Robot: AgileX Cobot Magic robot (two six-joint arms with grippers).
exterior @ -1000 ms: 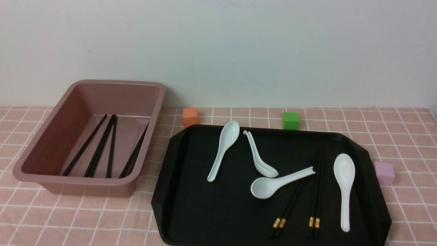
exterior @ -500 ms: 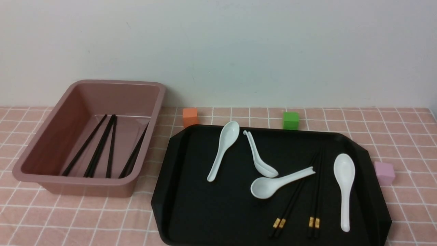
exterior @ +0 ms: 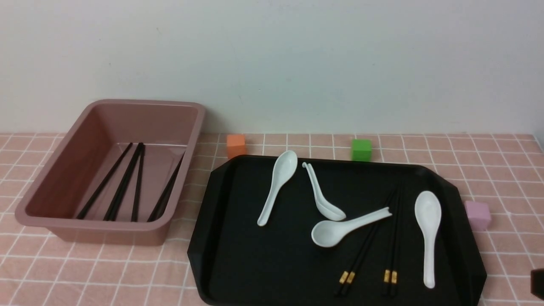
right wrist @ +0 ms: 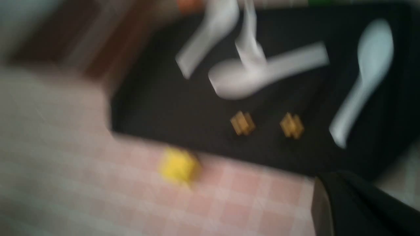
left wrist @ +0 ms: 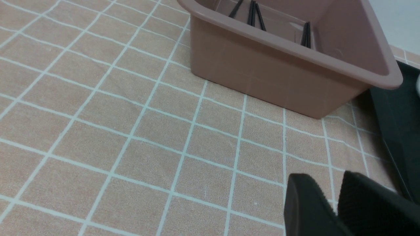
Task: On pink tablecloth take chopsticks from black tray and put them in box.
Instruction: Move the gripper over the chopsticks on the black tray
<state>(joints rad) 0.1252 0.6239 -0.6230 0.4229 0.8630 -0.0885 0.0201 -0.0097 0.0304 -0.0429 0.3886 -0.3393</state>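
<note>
On the pink tablecloth (exterior: 85,272) the black tray (exterior: 255,263) holds two pairs of black chopsticks, their gold bands (exterior: 347,277) (exterior: 390,276) toward the front; a white spoon's handle lies over the left pair. The pink box (exterior: 106,225) stands left of the tray with several chopsticks (exterior: 123,187) inside. My right gripper (right wrist: 338,178) is shut and empty, high over the cloth just in front of the tray's near right corner; a dark part of it shows at the front view's lower right edge (exterior: 538,284). My left gripper (left wrist: 328,186) is partly open and empty over the cloth near the box (left wrist: 262,75).
Several white spoons (exterior: 427,229) lie on the tray among the chopsticks. Small cubes sit on the cloth: orange (exterior: 236,145) and green (exterior: 361,149) behind the tray, pink (exterior: 477,215) at its right, yellow (right wrist: 178,167) in front of it. A wall stands close behind.
A dark part of my right gripper has come into the front view at the lower right edge. The right wrist view is blurred by motion. The chopsticks and spoons have not moved.
</note>
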